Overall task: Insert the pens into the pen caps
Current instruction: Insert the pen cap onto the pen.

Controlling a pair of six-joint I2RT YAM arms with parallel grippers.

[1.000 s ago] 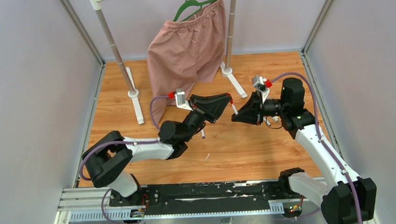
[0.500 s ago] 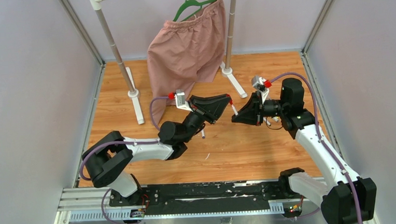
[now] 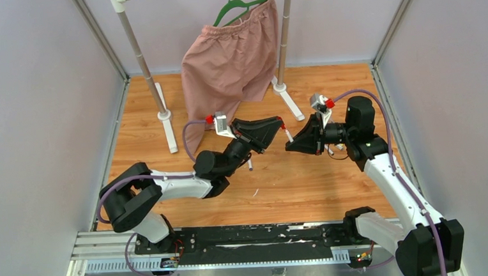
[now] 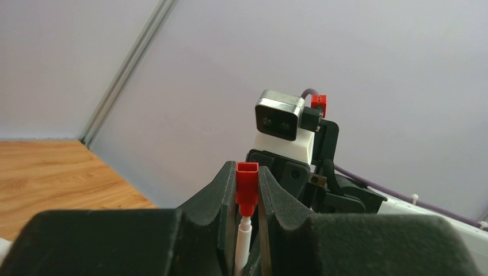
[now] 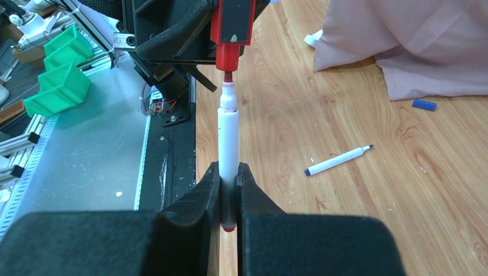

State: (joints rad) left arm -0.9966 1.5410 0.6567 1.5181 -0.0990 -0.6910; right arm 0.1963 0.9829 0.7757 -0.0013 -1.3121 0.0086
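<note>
Pen (image 5: 228,138) clamped in my right gripper (image 5: 229,170) meets the cap (image 5: 232,23) my left gripper (image 4: 246,172) pinches, unseated; blue pen (image 5: 338,160) lies uncapped.

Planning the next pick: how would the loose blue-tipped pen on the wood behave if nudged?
The blue-tipped pen looks round and slim, so it would probably roll on the smooth wooden table. Its straight plastic barrel suggests stiff and light. Seemingly uncapped, its tip might smear.

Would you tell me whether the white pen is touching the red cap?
Touching: right wrist view shows the white pen with its tip inside the red cap, no gap.
</note>
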